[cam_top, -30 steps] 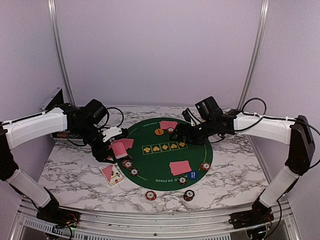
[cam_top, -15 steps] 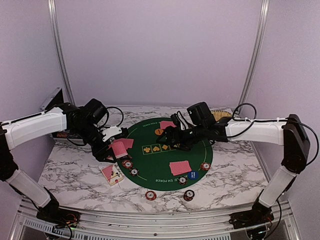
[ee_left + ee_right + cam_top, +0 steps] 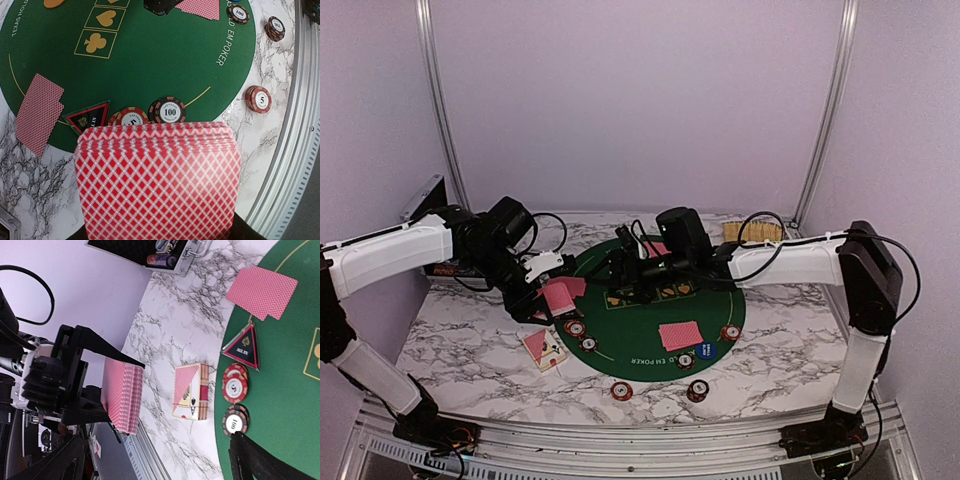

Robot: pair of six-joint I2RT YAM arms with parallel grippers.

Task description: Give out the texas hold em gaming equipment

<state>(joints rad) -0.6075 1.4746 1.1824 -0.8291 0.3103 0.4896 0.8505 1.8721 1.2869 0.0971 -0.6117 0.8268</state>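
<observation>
My left gripper (image 3: 552,298) is shut on a deck of red-backed cards (image 3: 157,180), held over the green mat's left edge; the deck (image 3: 122,395) also shows in the right wrist view. My right gripper (image 3: 620,271) stands open and empty over the mat's left half, its jaws facing the deck. Dealt cards (image 3: 680,335) lie on the mat, and more cards (image 3: 39,112) lie at its left rim. A dark triangular marker (image 3: 89,117) sits beside two chip stacks (image 3: 170,110). A blue button (image 3: 706,349) and an orange button (image 3: 53,2) lie on the mat.
A card box (image 3: 542,347) lies on the marble left of the green mat (image 3: 630,325). Chip stacks (image 3: 623,390) stand off the mat near the front rail. A woven tray (image 3: 752,231) sits at the back right, an open case (image 3: 150,250) at the back left.
The right arm has swung left across the mat, from its back right toward the deck. The left arm and its deck have not moved.
</observation>
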